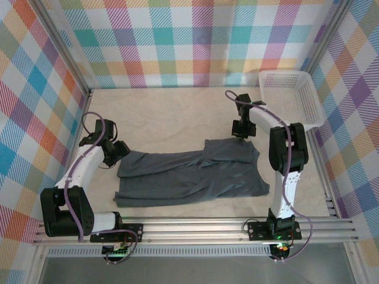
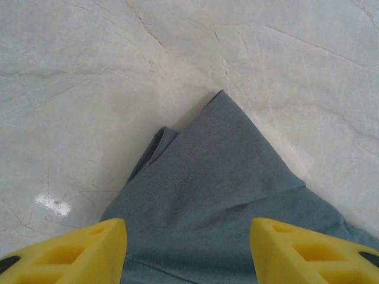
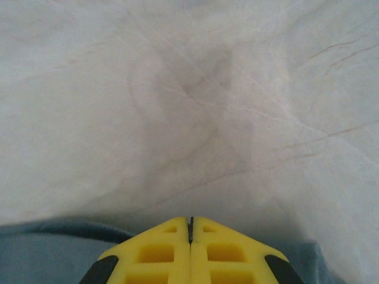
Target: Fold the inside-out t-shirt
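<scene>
The left gripper (image 2: 188,228) stands released, its two yellow fingers (image 2: 89,254) held well apart. Between them and just ahead of their tips lies a corner of the inside-out t-shirt (image 2: 219,177), plain dark blue-grey cloth with a small fold turned over on the left side of the corner. The fingers straddle this corner without pinching it. Whether their undersides touch the cloth cannot be told from the wrist view. Beyond the corner, ahead of the fingertips, is the pale veined table (image 2: 89,89).

The right gripper (image 3: 190,223) is clenched, its yellow fingers (image 3: 160,257) pressed together with only a thin dark seam between them. The shirt's edge shows low on either side of the fingers, behind their tips, and bare table lies ahead of them. Whether any cloth is caught in the closed jaws cannot be told.

From above, the shirt lies flat and creased on the table, stretched sideways between the two grippers. The left gripper sits at the shirt's left end, at its far corner. The right gripper sits at the shirt's far edge, near its right end, and most of the cloth is nearer to the arm bases than either gripper. A white mesh basket (image 1: 290,94) stands beyond and to the right of the right gripper, well apart from the shirt.
</scene>
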### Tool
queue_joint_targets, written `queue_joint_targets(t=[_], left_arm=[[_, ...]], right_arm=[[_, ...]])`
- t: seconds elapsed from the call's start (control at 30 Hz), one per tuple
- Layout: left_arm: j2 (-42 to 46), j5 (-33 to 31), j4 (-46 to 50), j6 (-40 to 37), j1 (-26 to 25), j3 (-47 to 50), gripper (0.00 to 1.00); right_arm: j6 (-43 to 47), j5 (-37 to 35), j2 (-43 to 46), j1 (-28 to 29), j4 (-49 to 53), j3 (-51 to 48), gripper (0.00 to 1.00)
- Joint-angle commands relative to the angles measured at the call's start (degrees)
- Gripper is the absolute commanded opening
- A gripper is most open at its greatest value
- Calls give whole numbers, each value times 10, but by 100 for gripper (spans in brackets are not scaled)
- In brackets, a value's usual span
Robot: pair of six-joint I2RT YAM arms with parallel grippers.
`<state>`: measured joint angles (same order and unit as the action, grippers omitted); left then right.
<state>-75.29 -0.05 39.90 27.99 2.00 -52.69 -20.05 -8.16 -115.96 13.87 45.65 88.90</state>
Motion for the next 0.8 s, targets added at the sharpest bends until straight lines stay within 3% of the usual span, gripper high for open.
queue_joint_targets(t=[0.0, 0.1, 0.27, 0.3, 0.33, 0.43, 0.47, 0.6, 0.77], left_arm=[[-7, 4, -11, -4, -4, 2, 57], [-10, 4, -12, -5, -5, -4, 57], [-26, 4, -25, -1, -9, -12, 57], [-31, 6, -26, -2, -9, -15, 57], [-38, 7, -26, -2, -11, -18, 57], [-48, -3, -15, -2, -16, -33, 58], [-46, -6, -13, -3, -17, -36, 58], [-26, 18, -28, -11, -20, -29, 59], [18, 180, -108, -20, -35, 6, 67]], right_arm=[[0, 42, 109, 2, 8, -23, 0], [-36, 80, 238, 2, -50, -162, 0], [-142, 132, 531, 12, -162, -471, 0], [-154, 152, 580, 14, -178, -511, 4], [-162, 175, 626, 15, -188, -543, 15], [-155, 164, 697, 15, -139, -546, 58], [-147, 149, 698, 15, -126, -529, 66], [-86, 192, 581, 17, -138, -437, 67], [-38, 182, 350, 56, -128, -311, 71]])
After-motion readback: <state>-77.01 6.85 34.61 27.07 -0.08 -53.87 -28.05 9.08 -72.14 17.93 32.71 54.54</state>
